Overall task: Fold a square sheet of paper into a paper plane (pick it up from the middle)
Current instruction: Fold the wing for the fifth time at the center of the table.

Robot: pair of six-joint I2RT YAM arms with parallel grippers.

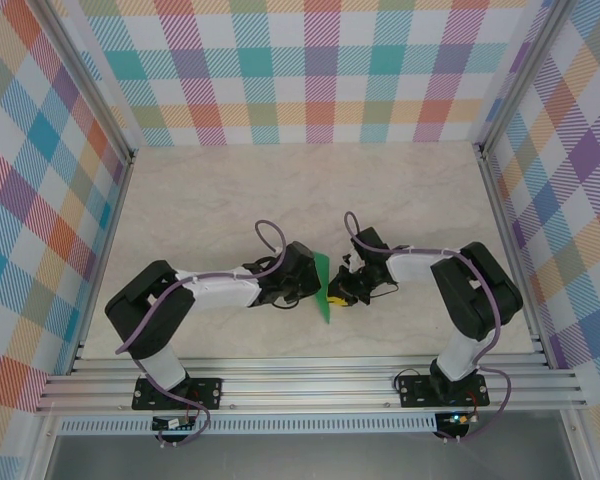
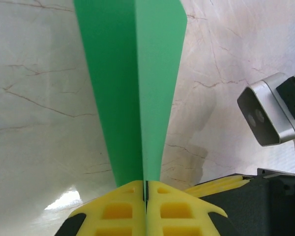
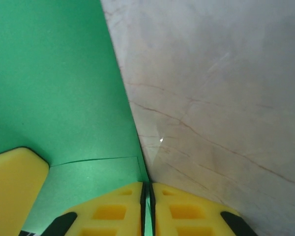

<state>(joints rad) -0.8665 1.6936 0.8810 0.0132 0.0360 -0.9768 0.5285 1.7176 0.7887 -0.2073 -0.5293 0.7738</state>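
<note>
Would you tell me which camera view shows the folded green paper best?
The left wrist view: the folded green paper runs lengthwise there, its centre crease and both flaps plain. The top view shows it as a small distant sliver; the right wrist view shows one flat face close up, cropped.

The whole far half of the pale marble-look bench (image 1: 310, 190) is wide open, and so are the strips out by the left and right sides. The crowded bit is dead centre, towards the front. The left gripper (image 1: 312, 288) and right gripper (image 1: 336, 293) sit nose to nose there, the left jaws pinched on the creased bright-green paper (image 1: 324, 310) between them and the right jaws opening, so there's no way through. Colourful checkered walls (image 1: 310, 70) box in three sides.
</note>
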